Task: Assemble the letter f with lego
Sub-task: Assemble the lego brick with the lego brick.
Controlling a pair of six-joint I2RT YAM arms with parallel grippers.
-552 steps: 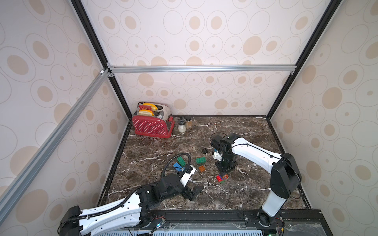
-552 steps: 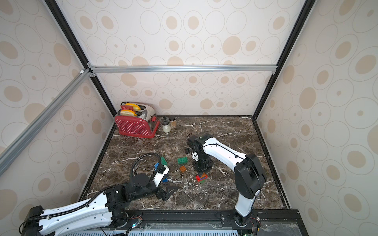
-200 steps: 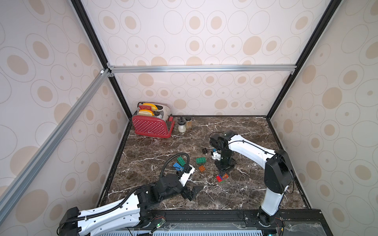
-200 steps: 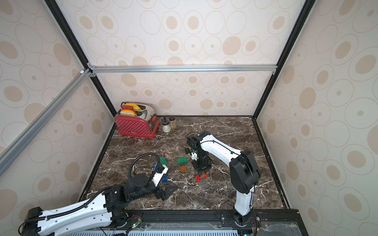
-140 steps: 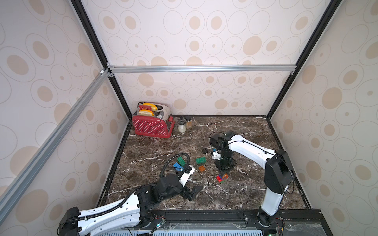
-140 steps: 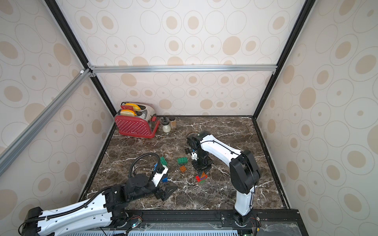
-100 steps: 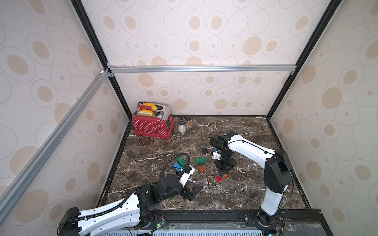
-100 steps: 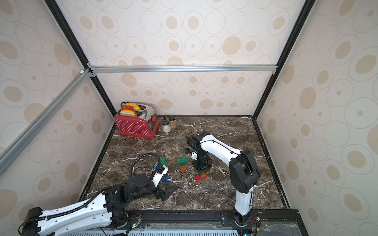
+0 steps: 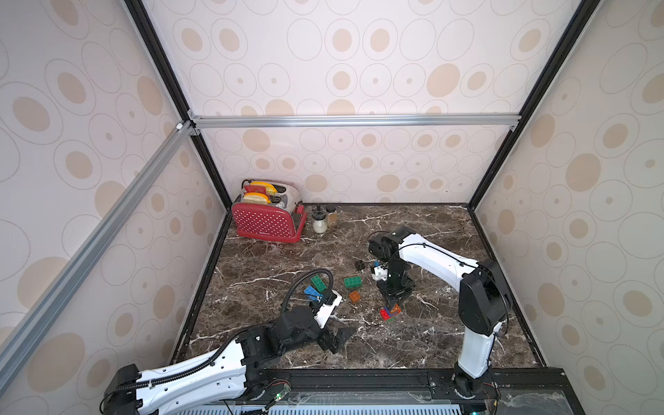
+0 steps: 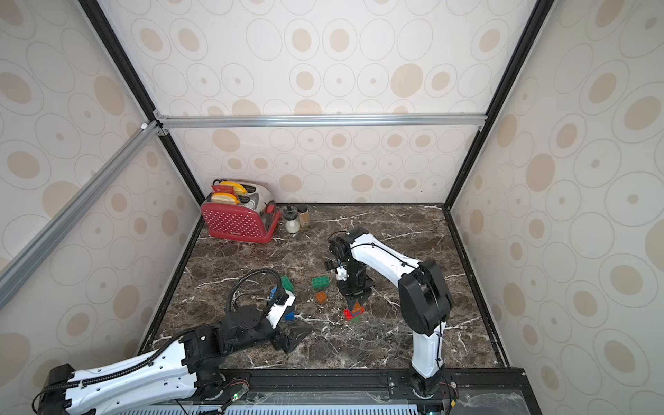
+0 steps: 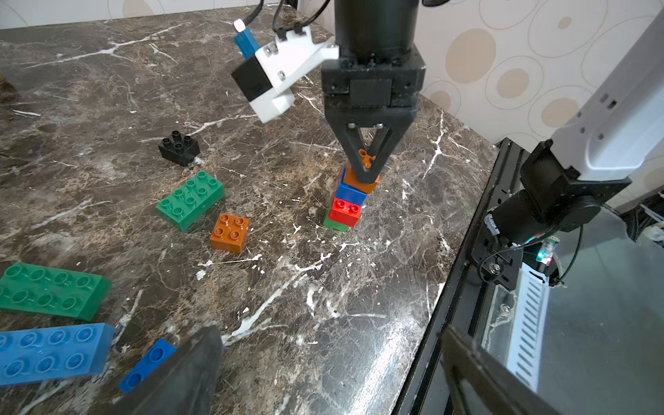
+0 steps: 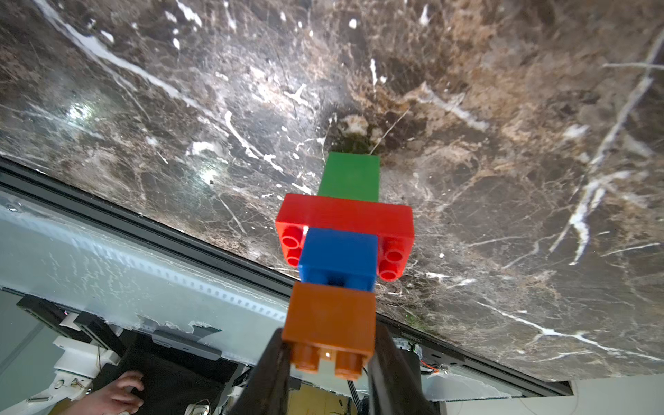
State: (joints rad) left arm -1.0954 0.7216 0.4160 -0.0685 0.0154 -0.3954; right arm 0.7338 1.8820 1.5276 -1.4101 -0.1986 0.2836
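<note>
A lego stack [image 9: 390, 312] [image 10: 354, 312] stands on the marble table: green base [image 12: 350, 176], red oblong brick [image 12: 345, 215], blue brick [image 12: 339, 258] and orange brick [image 12: 330, 319] on top. My right gripper [image 12: 328, 345] [image 11: 364, 169] points straight down and is shut on the orange top brick. To the left, my left gripper [image 11: 330, 359] [image 9: 339, 339] hovers low near the front edge, open and empty. Loose lego lies between them: a green oblong [image 11: 190, 199], an orange square [image 11: 230, 231], a black square [image 11: 178, 145], a long green [image 11: 50, 291], a long blue [image 11: 50, 352] and a small blue [image 11: 147, 363].
A red dotted toaster [image 9: 267, 219] and two small jars [image 9: 319, 222] stand at the back left corner. The black front rail [image 11: 463, 273] runs close to the stack, and patterned walls close in three sides.
The right arm's elbow has swung slightly left since the earliest frames. Over the last second it has still shifted slightly left.
</note>
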